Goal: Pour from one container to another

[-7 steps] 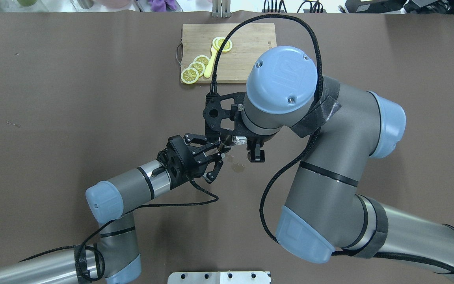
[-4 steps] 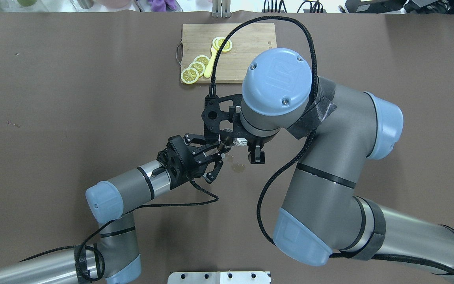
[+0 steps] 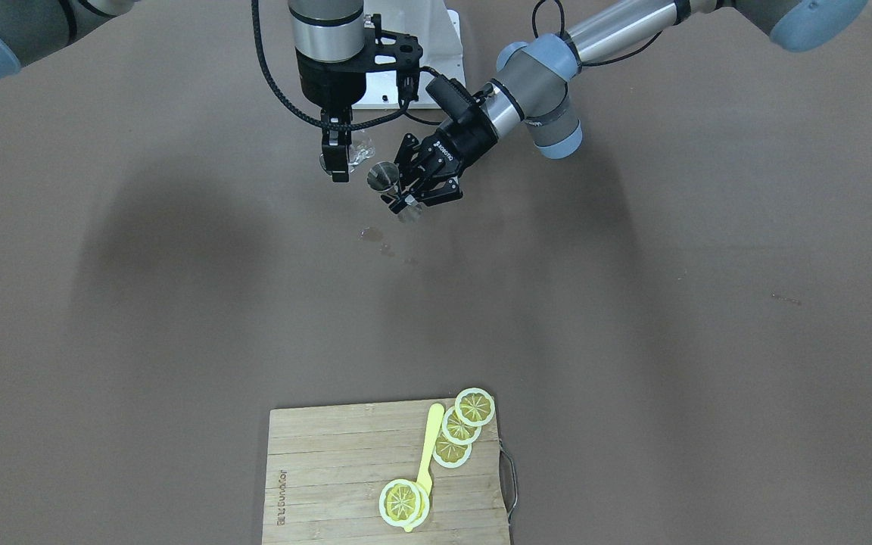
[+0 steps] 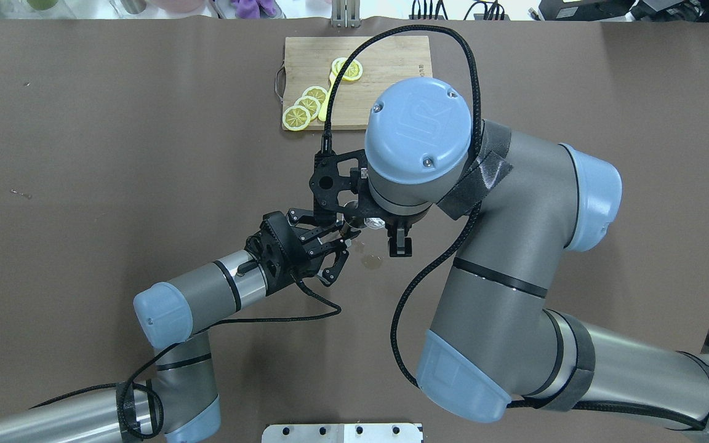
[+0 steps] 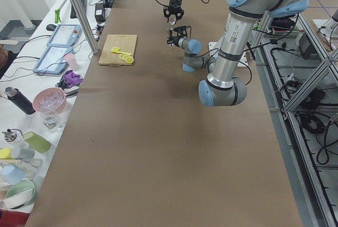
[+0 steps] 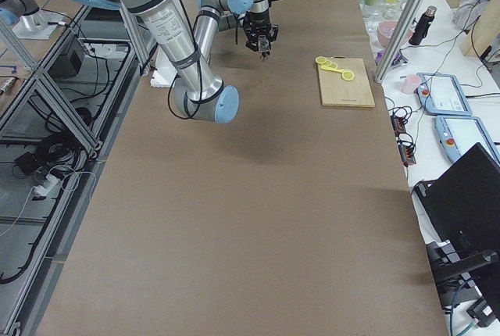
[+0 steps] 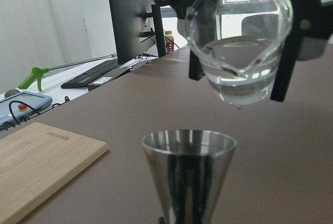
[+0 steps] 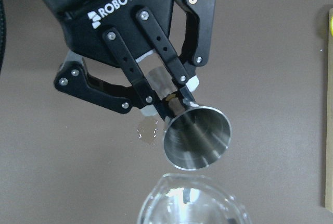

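Closest to my base lies a pale metal plate [image 4: 342, 432] at the near edge of the brown table [image 4: 84, 154]. A little further out both my arms meet over the middle. My left gripper [image 8: 169, 96] is clamped on the narrow waist of the one steel jigger [image 8: 197, 138], held clear of the table with its open mouth turned up. My right gripper [image 7: 237, 78] pinches the one small glass cup [image 7: 239, 52] between its two fingers. The cup hangs just above the jigger's rim without touching it, tipped so its lip points down. Clear liquid sits in its bowl and a drop hangs from its underside. On the table under the two vessels I see a small puddle [image 4: 372, 261] with a couple of smaller drops beside it. From overhead, the big wrist joint of my right arm [image 4: 419, 129] covers the cup and hides a corner of what lies beyond. That is one wooden cutting board [image 4: 385, 55] near the far edge. On it are three lemon slices [image 3: 460, 425] in an overlapping row, what look like two more stacked at the other end, and one yellow utensil [image 3: 428, 446] between them. Past the table's far edge stands a dark monitor [image 7: 130, 15].
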Tool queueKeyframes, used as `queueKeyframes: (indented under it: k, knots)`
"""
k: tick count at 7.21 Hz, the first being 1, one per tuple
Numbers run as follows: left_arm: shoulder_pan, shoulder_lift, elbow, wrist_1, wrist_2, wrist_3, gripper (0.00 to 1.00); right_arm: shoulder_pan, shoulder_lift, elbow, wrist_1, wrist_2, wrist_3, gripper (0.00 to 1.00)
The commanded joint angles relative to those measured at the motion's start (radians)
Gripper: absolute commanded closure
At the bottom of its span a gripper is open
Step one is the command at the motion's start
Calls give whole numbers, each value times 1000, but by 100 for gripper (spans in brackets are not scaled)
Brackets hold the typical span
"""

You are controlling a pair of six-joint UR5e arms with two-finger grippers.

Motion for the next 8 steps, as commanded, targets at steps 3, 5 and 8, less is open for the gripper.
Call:
queueKeyframes:
  k: [3,5,8]
  knots:
    - [0,0,-1,0,0,0,100,-6,25,-13,-45,-10,-5,100]
    - [0,0,-1,0,-2,0,100,-7,50,-52,-45,-10,-5,100]
    - [0,0,-1,0,-2,0,100,-7,82,-92,-59,-22,-11,100]
